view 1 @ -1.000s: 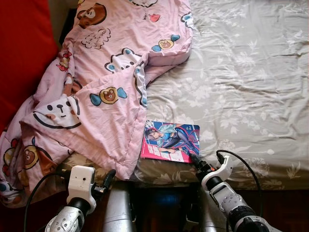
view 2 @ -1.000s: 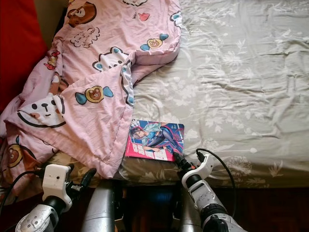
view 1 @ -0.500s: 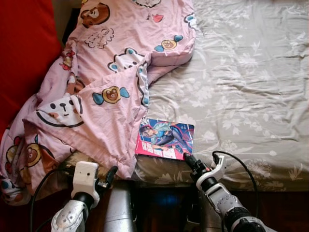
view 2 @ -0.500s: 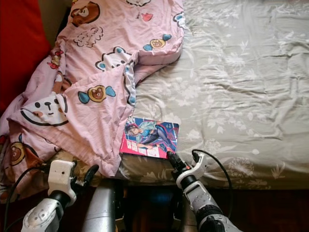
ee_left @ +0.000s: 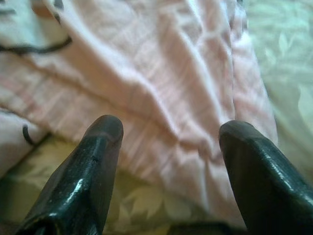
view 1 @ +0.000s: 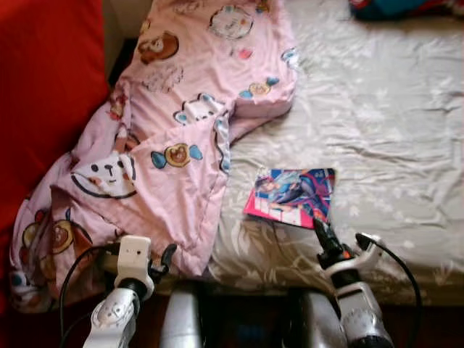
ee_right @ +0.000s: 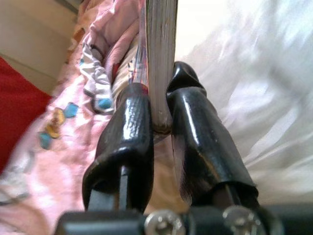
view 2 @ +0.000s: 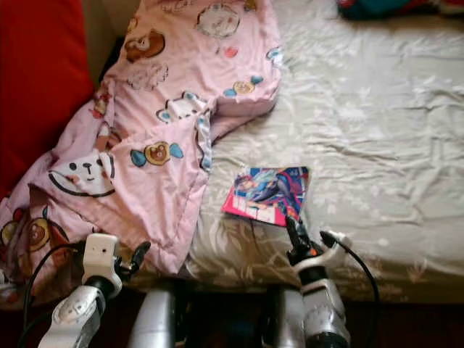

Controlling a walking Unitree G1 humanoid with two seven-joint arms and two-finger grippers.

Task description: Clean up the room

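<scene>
A thin comic book with a bright blue and pink cover sits near the front edge of the bed, one corner pinched and raised off the sheet. My right gripper is shut on that near corner; in the right wrist view the book's page edge is clamped between both black fingers. A pink cartoon-print blanket is rumpled over the bed's left side and hangs over its edge. My left gripper is open, low at the front left, facing the blanket's hanging fold.
The bed has a grey-green floral sheet. A red panel stands along the left. A dark blue-and-red item lies at the far top right of the bed.
The camera has shifted, so the scene sits further right and lower. My right gripper has pulled the book right, away from the blanket's edge, and tilted it up. Left gripper is much as before.
</scene>
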